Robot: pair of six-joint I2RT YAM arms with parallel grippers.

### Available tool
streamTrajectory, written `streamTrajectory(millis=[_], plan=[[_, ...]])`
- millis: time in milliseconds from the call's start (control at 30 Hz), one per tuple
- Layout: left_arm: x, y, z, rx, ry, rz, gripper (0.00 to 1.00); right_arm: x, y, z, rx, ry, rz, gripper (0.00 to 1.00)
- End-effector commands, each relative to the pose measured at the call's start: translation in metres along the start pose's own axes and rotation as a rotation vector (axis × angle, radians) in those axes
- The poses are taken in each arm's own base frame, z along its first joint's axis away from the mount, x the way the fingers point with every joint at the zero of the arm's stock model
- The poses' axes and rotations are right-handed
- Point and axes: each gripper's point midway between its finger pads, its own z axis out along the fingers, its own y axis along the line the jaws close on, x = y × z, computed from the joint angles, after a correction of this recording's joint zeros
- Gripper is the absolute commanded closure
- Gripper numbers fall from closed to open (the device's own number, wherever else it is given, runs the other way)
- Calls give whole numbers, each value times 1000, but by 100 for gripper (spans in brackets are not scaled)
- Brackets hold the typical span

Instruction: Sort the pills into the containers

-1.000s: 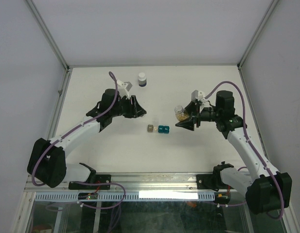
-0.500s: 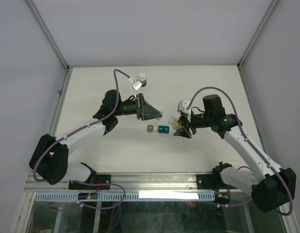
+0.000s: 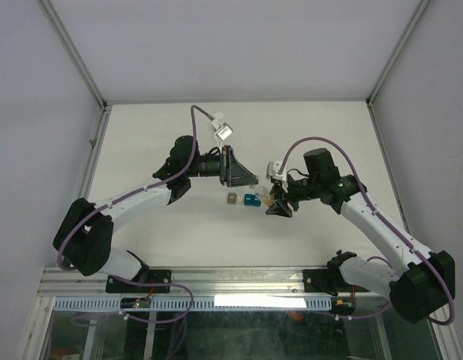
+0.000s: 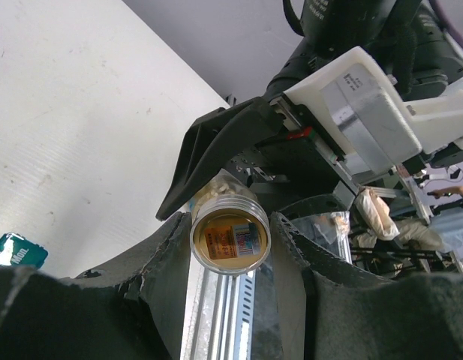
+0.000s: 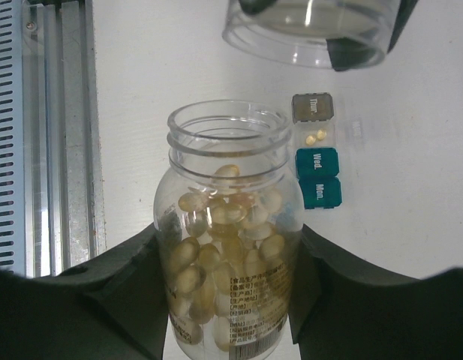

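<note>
A white table [image 3: 141,142] sits boxed in by pale grey walls [image 3: 216,45].
The right gripper [image 3: 274,202] grasps an open bottle [image 5: 227,127] of pills [image 5: 223,225]; the left gripper [image 3: 252,181] clasps a clear lid [image 4: 231,236].

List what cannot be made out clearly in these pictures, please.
1. Pill bottle: right wrist view, bottom cut off by lower edge; label print too small.
2. Clear round lid: same view, top edge cuts it.
3. Pill box: left wrist view, only a teal corner; left gripper and the edge hide the rest.
</note>
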Motion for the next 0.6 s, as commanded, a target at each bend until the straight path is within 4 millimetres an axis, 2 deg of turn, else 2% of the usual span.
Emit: streamTrajectory(millis=[0,200,567], plan=[[-1,-3,10,9,24,49,67,-27,-10,-6,32,-44,-71,100],[4,-1,13,-9,43,57,67,-28,-10,-7,35,-44,-70,100],[9,-10,15,26,69,64,67,-24,-13,-4,32,-24,-51,100]])
